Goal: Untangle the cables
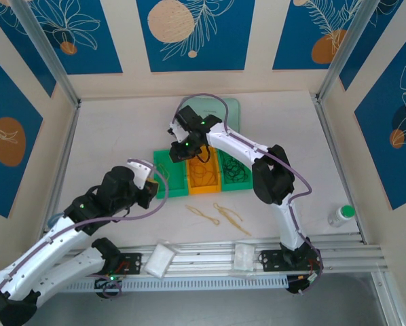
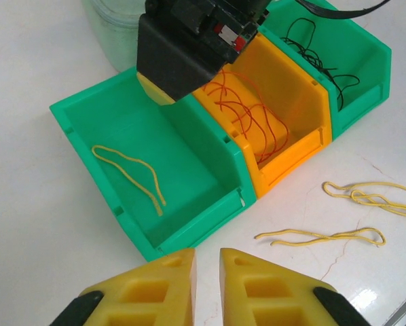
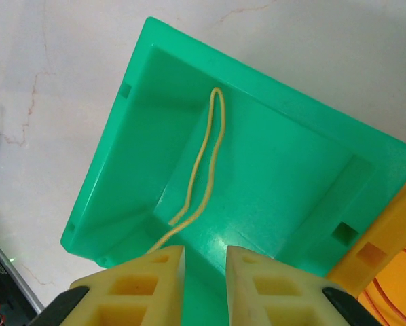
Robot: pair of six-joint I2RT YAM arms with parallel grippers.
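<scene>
Top external: three bins are set side by side, left green bin [image 1: 172, 180], orange bin [image 1: 203, 178], right green bin [image 1: 235, 171], apparently so the cables can be sorted by colour. The right gripper [image 1: 182, 146] is held over the far end of the left green bin. The left gripper [image 1: 149, 180] is kept just left of that bin. Two yellow cables [image 1: 203, 214] lie on the table near the bins, apart from both claws

Left wrist: the left gripper's [image 2: 208, 261] jaws are parted by a narrow slit, with nothing held. One yellow cable [image 2: 132, 170] is seen in the green bin beyond it, reddish cables [image 2: 247, 115] in the orange, black cables [image 2: 318, 47] in the far bin

Right wrist: the right gripper's [image 3: 205, 255] jaws are slightly parted and empty, presumably for letting go. The binned cable's near end is lost beside one finger
</scene>
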